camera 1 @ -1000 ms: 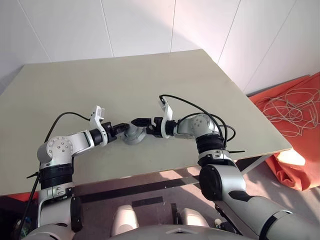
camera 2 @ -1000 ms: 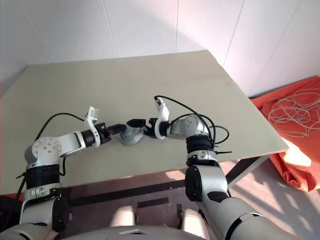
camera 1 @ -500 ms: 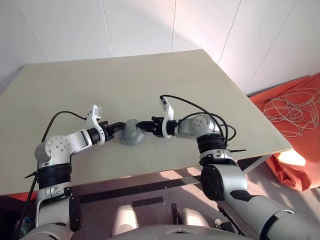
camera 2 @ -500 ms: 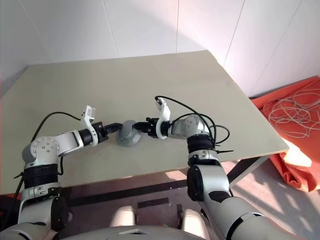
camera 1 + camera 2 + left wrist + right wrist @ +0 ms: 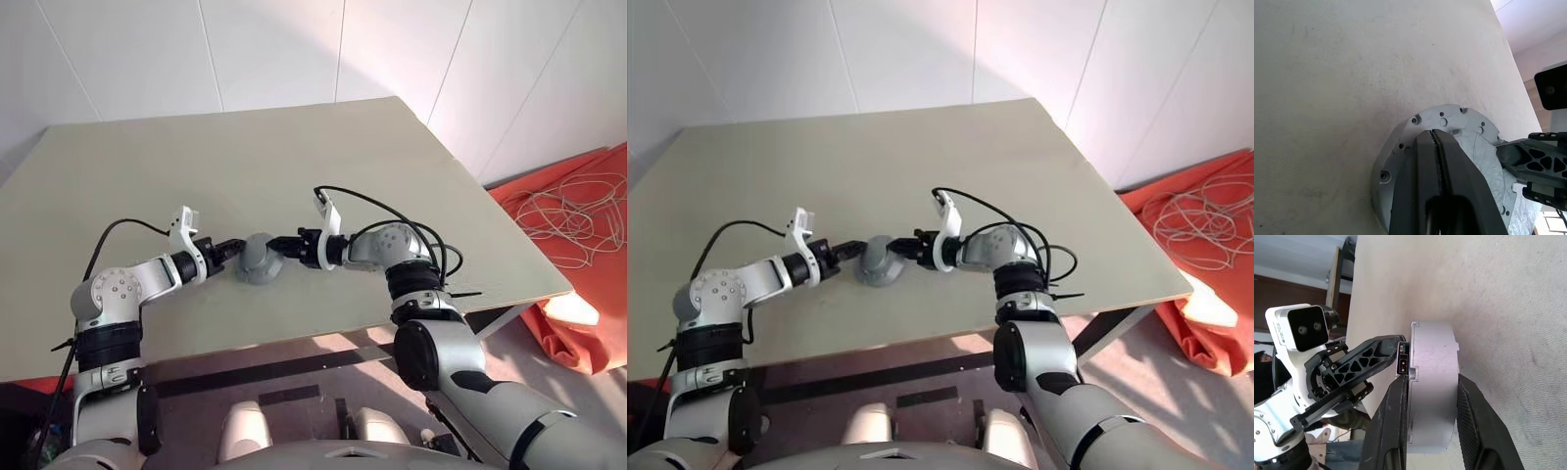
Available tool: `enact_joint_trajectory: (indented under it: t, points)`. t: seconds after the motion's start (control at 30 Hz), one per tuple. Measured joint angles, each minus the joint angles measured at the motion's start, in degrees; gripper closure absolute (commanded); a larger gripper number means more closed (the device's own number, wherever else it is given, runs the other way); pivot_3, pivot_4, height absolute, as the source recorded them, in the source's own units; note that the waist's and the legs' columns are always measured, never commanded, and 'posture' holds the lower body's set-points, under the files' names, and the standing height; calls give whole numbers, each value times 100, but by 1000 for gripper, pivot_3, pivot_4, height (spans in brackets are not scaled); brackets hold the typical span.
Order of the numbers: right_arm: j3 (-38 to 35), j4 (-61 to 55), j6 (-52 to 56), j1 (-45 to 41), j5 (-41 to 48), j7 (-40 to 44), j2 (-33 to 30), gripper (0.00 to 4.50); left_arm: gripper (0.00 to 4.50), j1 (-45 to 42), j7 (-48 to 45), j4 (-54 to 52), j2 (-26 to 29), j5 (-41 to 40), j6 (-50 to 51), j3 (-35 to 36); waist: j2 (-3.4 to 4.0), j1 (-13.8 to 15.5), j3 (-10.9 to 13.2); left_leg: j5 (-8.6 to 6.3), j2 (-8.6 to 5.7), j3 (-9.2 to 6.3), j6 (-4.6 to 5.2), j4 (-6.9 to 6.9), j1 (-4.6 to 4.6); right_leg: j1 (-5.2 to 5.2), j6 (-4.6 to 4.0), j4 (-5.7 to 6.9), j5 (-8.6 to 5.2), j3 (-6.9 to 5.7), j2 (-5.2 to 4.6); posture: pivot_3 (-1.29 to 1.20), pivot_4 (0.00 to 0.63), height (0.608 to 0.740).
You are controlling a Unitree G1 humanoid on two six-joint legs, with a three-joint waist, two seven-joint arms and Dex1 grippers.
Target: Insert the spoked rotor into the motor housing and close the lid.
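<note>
I see the housing (image 5: 259,261) on the table (image 5: 294,166) between my two grippers. My right gripper (image 5: 1432,396) is clamped across its drum, one finger (image 5: 1393,426) on the flat face and the other on the opposite face. My left gripper (image 5: 1436,147) is pinched fully closed, its tips resting on the housing's flat silvery face, just beside the right gripper's finger.

My head pair looks forward and down over the table (image 5: 294,147). Each wrist camera sits very close, looking along its own fingers from opposite sides at the housing (image 5: 1432,382). All my views share that housing at the near middle.
</note>
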Motion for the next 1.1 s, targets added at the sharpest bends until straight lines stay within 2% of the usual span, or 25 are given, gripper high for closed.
enact_joint_trajectory:
  t: [0.13,0.3,0.43,0.67,1.1]
  points:
    - [-146,206,-67,-99,22,-47,9,3343,4500,-14,-38,0,-280,-430,-44,393,-2,-8,1,0,2,-1,0,7,-9,-8,-1,5,1,-1,1,0,0,740]
    - [-345,470,-156,-221,51,-158,25,3343,4500,-178,-52,135,-341,-1028,-316,1107,-2,0,2,1,2,-1,-2,9,-17,-22,-3,15,0,-1,2,0,0,740]
    - [-812,848,-326,-359,203,-490,59,3343,4500,-243,69,209,-451,-1475,-549,1545,-7,14,4,0,0,-1,1,16,-26,-25,-2,14,1,0,0,0,0,740]
    - [-1463,1227,-739,-600,558,-884,72,3343,4500,-241,555,233,-618,-1861,-813,1725,-26,30,16,-2,2,-2,4,23,-50,-42,12,15,10,-3,1,0,0,740]
    - [-1958,1158,-1181,-720,1175,-950,75,3343,4500,-7,1467,478,-782,-2305,-1089,1766,-41,35,26,-8,8,-11,13,73,-100,-76,20,42,15,-11,0,0,0,740]
